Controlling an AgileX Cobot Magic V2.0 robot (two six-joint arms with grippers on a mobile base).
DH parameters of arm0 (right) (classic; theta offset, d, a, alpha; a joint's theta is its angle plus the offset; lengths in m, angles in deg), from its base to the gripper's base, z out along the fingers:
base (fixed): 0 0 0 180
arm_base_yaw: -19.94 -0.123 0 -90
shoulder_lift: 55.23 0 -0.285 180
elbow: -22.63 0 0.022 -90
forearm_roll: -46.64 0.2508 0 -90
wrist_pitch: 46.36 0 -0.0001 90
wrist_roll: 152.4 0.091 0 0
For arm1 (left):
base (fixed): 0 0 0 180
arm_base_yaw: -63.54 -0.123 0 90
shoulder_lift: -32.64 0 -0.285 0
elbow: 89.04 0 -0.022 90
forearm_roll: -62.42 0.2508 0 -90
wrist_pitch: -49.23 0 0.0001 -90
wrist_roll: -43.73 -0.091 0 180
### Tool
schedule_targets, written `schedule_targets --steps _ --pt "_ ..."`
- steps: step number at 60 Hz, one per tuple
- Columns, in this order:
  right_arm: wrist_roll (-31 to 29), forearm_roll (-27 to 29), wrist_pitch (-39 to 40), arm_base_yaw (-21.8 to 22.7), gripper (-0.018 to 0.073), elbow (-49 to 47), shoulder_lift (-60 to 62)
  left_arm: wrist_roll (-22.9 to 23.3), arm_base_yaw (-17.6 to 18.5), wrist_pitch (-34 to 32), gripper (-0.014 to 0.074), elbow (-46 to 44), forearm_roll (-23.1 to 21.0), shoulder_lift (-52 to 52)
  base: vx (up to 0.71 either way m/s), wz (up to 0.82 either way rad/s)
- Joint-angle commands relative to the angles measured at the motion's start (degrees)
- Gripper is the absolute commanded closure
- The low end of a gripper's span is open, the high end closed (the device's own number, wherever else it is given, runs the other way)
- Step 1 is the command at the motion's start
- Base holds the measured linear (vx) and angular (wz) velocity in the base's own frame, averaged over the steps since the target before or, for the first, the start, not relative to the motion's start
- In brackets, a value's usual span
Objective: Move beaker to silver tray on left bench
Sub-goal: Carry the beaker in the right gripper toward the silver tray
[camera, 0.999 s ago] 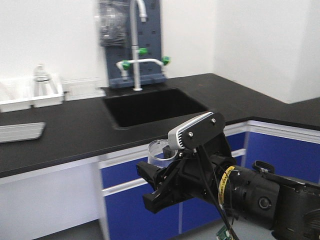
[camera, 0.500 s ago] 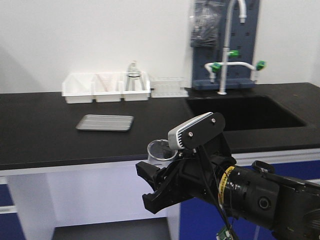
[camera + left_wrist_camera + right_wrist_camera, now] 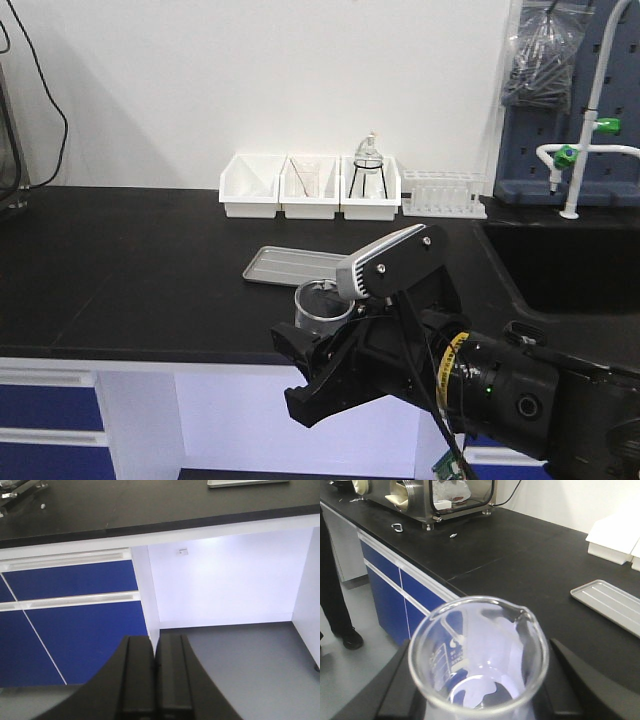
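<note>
The beaker (image 3: 323, 305), small clear glass with a flared rim, is held upright in my right gripper (image 3: 312, 365), in front of and above the edge of the left bench (image 3: 130, 270). In the right wrist view the beaker (image 3: 480, 650) fills the foreground, showing the blue drawers through its glass, with my right gripper (image 3: 480, 692) shut on it and a black jaw on either side. The silver tray (image 3: 292, 265) lies on the bench just beyond the beaker; it also shows in the right wrist view (image 3: 612, 604). My left gripper (image 3: 156, 652) is shut and empty, in front of the bench.
White bins (image 3: 308, 187), a flask on a black tripod (image 3: 367, 170) and a test-tube rack (image 3: 442, 192) line the bench back. A sink (image 3: 570, 265) and a tap (image 3: 590, 120) are at the right. A metal-framed box (image 3: 430, 497) stands at the far left. Blue drawers (image 3: 70, 610) sit under the bench.
The whole view has swung left: the sink and tap slid to the right, and the bins and silver tray came to the middle. The right gripper still holds the beaker the same way.
</note>
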Motion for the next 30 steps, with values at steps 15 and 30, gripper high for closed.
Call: schedule_targets --steps 15,30 --pt "0.00 0.67 2.37 0.03 0.0573 -2.14 2.26 0.10 0.31 -4.61 0.0595 1.14 -0.16 -0.40 0.34 0.04" --pt "0.00 0.67 2.37 0.03 0.0573 -2.14 2.26 0.10 0.31 -4.61 0.0595 1.14 -0.16 -0.40 0.35 -0.01"
